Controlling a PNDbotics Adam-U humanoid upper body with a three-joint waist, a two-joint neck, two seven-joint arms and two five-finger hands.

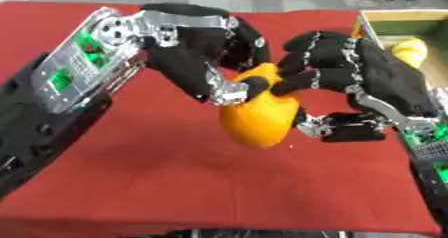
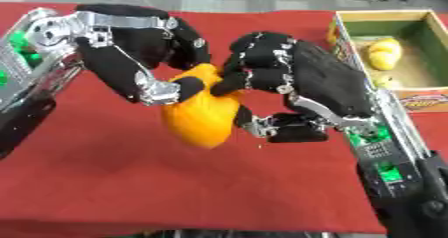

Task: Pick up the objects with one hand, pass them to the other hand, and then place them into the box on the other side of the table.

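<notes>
Hands meet over the middle of the table [image 1: 175,182], which wears a red cloth. Between them hangs a smooth orange fruit-shaped toy [image 2: 203,117], up in the air and not touching the cloth.

The left hand [image 2: 144,57] comes in from the left side. Its fingers [image 2: 162,92] curl round the top and left of the orange toy. The right hand [image 2: 297,82] comes in from the right. Its fingers [image 2: 232,84] bend over the top right of the toy, and its thumb sits low beside the toy. Both hands seem to hold it at once, so this looks like the pass from one hand to the other.

An open cardboard box with a green inside [image 2: 420,47] sits at the far right corner of the table. A lumpy yellow thing [image 2: 383,52] already lies in it.

To do this step well, the right hand should close snugly round the toy first. Only then should the left fingers open, slowly. The toy is round and smooth, so it could slip and drop if one hand lets go too soon. After that, the box is near the right hand.
</notes>
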